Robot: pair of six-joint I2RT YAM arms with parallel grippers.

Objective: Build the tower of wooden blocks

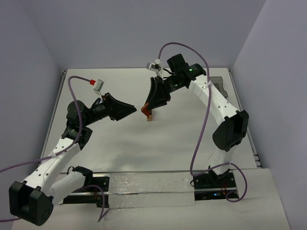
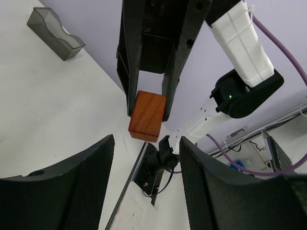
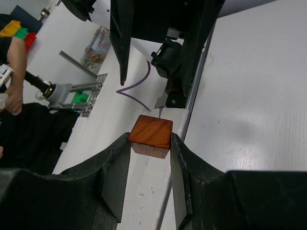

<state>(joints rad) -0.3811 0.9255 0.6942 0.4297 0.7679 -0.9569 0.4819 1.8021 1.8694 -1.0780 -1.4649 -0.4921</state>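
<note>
Right end effector is clamped on a reddish-brown wood block, holding it above the middle of the table. Left end effector, spread wide and empty, faces the block from close by.

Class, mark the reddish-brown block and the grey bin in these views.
reddish-brown block point(image 3: 152, 130), right wrist view, centre of its top face.
grey bin point(image 2: 48, 36), left wrist view, its near side wall.
</note>
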